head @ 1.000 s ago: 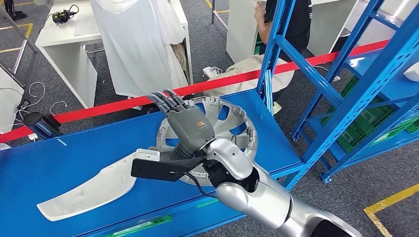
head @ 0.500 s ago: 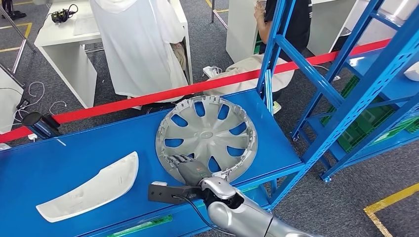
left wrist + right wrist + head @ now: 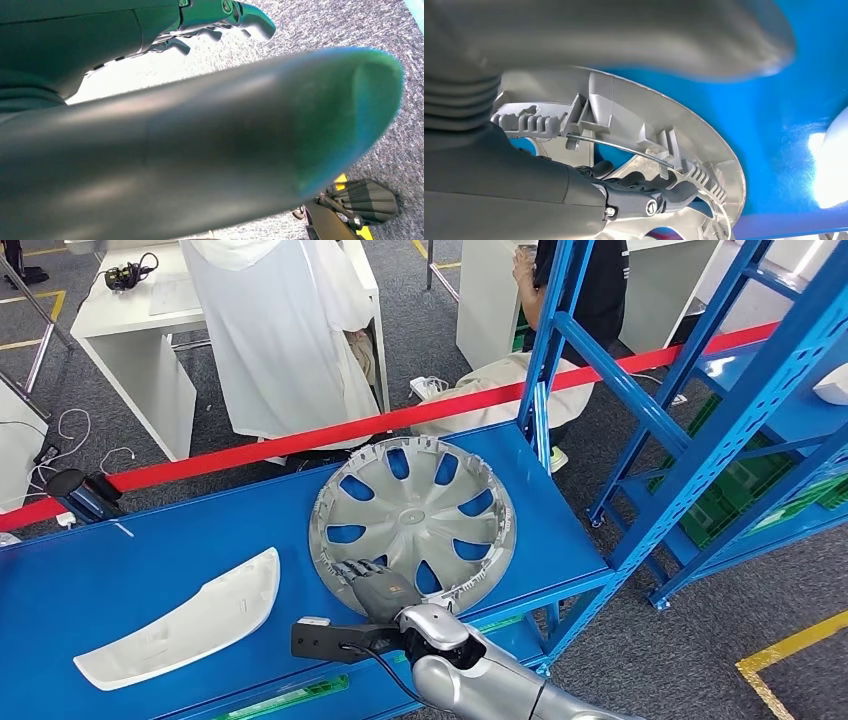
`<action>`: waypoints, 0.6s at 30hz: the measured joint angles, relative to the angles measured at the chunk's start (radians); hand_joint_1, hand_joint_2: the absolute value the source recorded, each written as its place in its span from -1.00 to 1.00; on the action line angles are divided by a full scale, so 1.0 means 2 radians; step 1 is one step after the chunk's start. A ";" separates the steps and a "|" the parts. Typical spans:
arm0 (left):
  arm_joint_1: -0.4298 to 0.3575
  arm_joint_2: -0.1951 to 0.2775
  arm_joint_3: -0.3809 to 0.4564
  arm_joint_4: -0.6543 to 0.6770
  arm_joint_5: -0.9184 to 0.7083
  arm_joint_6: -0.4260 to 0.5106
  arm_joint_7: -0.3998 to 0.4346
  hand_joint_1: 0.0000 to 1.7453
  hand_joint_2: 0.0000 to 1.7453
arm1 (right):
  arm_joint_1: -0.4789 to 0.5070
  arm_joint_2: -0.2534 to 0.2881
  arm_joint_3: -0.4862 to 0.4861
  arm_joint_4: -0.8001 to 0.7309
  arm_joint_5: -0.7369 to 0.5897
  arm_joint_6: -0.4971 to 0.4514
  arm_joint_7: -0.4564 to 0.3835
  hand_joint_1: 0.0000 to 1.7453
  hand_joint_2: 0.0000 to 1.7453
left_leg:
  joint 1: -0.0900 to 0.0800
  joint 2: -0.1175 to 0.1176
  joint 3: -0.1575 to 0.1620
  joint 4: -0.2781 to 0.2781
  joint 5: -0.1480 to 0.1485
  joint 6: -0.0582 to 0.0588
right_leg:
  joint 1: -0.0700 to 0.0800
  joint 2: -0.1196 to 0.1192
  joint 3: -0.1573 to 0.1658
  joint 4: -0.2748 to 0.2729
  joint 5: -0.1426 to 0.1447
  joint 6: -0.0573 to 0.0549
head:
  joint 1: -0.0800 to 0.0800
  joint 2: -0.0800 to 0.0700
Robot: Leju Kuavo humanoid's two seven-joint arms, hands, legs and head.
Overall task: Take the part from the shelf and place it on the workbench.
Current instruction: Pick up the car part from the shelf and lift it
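The fingers (image 3: 355, 570) of the right hand (image 3: 375, 588) lie over the near rim of the silver wheel cover (image 3: 415, 515); in the right wrist view the dark fingers (image 3: 644, 181) curl around the ribbed inner edge of the wheel cover (image 3: 624, 125), gripping it. The cover lies on the blue desk (image 3: 120, 580), near its right end. To its left, well apart, a long white curved panel (image 3: 185, 625) lies flat on the same desk. Just beyond the desk a red barrier tape (image 3: 300, 440) runs across, and behind it stand a person in a white coat (image 3: 280, 330) and a white table (image 3: 130, 330). A blue shelf frame (image 3: 690, 410) rises just beside the desk's right end, close to the cover's right side, with green crates (image 3: 740, 490) on its low level. The left hand (image 3: 220, 20) hangs over grey carpet (image 3: 350, 20), its fingers loosely curled and apart, holding nothing.
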 joint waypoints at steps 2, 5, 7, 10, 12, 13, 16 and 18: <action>0.001 0.000 0.000 0.000 0.000 0.000 0.000 -1.00 -1.00 | 0.002 0.000 0.000 0.000 0.002 -0.001 0.003 -1.00 1.00 | 0.000 0.000 0.000 0.000 0.000 0.000 | 0.000 0.000 0.000 0.000 0.000 0.000 | 0.000 0.000; 0.001 0.000 0.000 0.000 0.000 0.000 -0.002 -1.00 -1.00 | 0.006 0.000 0.000 0.000 0.007 -0.004 0.009 -1.00 1.00 | 0.000 0.000 0.000 0.000 0.000 0.000 | 0.000 0.000 0.000 0.000 0.000 0.000 | 0.000 0.000; 0.001 0.000 0.001 0.000 0.000 0.000 -0.003 -1.00 -1.00 | 0.010 -0.001 0.000 -0.001 0.012 -0.007 0.013 -1.00 1.00 | 0.000 0.000 0.000 0.000 0.000 0.000 | 0.000 0.000 0.000 0.000 0.000 0.000 | 0.000 0.000; 0.001 0.000 0.001 0.000 -0.001 0.000 -0.003 -1.00 -1.00 | 0.016 -0.004 0.000 -0.006 0.021 -0.011 0.020 -1.00 1.00 | 0.000 0.000 0.000 0.000 0.000 0.000 | 0.000 0.000 0.000 0.000 0.000 0.000 | 0.000 0.000; 0.001 0.000 0.001 0.000 -0.001 0.000 -0.004 -1.00 -1.00 | 0.020 -0.006 -0.001 -0.010 0.027 -0.013 0.024 -1.00 1.00 | 0.000 0.000 0.000 0.000 0.000 0.000 | 0.000 0.000 0.000 0.000 0.000 0.000 | 0.000 0.000; 0.001 0.000 0.002 0.000 -0.001 0.000 -0.004 -1.00 -1.00 | 0.022 -0.007 -0.001 -0.013 0.031 -0.014 0.026 -1.00 1.00 | 0.000 0.000 0.000 0.000 0.000 0.000 | 0.000 0.000 0.000 0.000 0.000 0.000 | 0.000 0.000; 0.001 0.000 0.004 0.000 -0.001 0.000 -0.005 -1.00 -1.00 | 0.031 -0.013 -0.004 -0.026 0.047 -0.023 0.037 -1.00 1.00 | 0.000 0.000 0.000 0.000 0.000 0.000 | 0.000 0.000 0.001 0.000 0.000 0.000 | 0.000 0.000; 0.002 0.000 0.005 0.000 -0.001 0.000 -0.005 -1.00 -1.00 | 0.040 -0.018 -0.007 -0.039 0.059 -0.032 0.046 -1.00 1.00 | 0.000 -0.001 0.000 0.000 0.000 0.000 | 0.000 -0.001 0.001 0.000 0.000 0.000 | 0.000 0.000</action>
